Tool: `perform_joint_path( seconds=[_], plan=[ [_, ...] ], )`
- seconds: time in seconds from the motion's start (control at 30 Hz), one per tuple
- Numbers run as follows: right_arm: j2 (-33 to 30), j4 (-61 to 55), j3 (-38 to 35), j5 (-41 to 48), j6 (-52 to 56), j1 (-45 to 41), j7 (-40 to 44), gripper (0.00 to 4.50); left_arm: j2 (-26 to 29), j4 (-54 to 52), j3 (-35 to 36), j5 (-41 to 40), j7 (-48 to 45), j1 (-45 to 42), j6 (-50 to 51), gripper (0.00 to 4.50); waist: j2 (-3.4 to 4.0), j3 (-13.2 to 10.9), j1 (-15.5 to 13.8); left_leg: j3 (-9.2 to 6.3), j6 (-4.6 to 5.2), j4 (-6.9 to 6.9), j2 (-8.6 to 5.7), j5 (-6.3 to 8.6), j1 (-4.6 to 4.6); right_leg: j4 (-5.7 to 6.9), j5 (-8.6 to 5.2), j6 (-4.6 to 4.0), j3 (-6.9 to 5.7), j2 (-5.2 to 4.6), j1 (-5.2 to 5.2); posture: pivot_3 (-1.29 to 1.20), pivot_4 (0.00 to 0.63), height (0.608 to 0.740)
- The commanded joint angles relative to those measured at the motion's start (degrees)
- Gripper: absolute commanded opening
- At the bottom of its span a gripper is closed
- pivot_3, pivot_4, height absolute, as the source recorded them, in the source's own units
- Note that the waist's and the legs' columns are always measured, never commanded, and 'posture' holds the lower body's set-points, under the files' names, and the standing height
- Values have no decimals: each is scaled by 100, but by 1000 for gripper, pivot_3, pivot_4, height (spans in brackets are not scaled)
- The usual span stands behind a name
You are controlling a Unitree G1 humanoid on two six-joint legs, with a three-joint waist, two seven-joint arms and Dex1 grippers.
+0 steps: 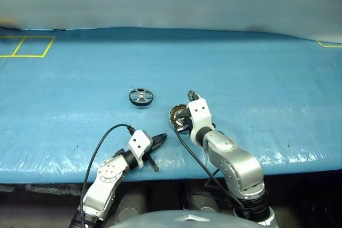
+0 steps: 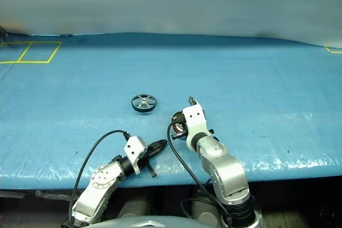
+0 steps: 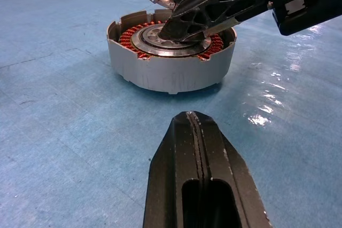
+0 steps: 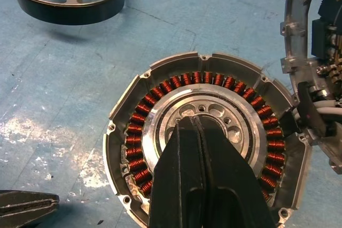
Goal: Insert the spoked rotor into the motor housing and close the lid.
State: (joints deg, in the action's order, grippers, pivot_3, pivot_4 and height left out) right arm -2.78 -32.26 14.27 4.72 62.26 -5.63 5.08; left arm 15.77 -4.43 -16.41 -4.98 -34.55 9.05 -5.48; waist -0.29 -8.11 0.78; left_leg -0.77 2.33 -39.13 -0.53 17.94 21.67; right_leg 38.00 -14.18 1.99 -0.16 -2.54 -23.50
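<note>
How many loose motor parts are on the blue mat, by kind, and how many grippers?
Rotor: 1
Housing, lid open: 1
Grippers, left and right, both with jaws shut: 2
Total: 4

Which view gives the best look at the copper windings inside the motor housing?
The right wrist view: it looks straight down into the motor housing, showing the full winding ring. The left wrist view shows it side-on, windings partly visible. The eye views show it small, mostly behind the right gripper.
</note>
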Motion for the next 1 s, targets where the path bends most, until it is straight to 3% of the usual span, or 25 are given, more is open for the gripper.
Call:
perform_joint_path(
  seconds=[0.03, 0.5, 0.83, 1.0],
  plan=[
    [-14, -135, 25, 24, -73, -39, 5, 17, -32, -97, -57, 24, 24, 17, -45, 0, 0, 0, 0, 0, 0, 0, 0, 0, 0, 0, 0, 0, 0, 0, 0, 0, 150, 740],
    [599, -283, -509, 304, 840, 40, -162, 17, -22, -96, -53, 11, 31, 5, -25, 0, 0, 0, -7, -2, 1, 1, 0, 1, 0, -1, 0, 0, 0, -2, 1, 0, 150, 740],
    [107, -986, -208, 693, 74, -26, 465, 17, -20, -94, -6, 0, 50, 29, -200, 0, 5, -3, 7, -1, 0, 1, 0, 0, 0, 0, 0, 0, -1, 0, -1, 0, 150, 740],
    [-306, -1364, -133, 1054, -319, 368, 934, 17, 175, -534, 362, -151, 137, -54, 114, 0, 4, -3, -7, -5, 2, 0, 0, 1, 0, -3, 0, 1, -6, 0, 3, 0, 150, 740]
  ],
)
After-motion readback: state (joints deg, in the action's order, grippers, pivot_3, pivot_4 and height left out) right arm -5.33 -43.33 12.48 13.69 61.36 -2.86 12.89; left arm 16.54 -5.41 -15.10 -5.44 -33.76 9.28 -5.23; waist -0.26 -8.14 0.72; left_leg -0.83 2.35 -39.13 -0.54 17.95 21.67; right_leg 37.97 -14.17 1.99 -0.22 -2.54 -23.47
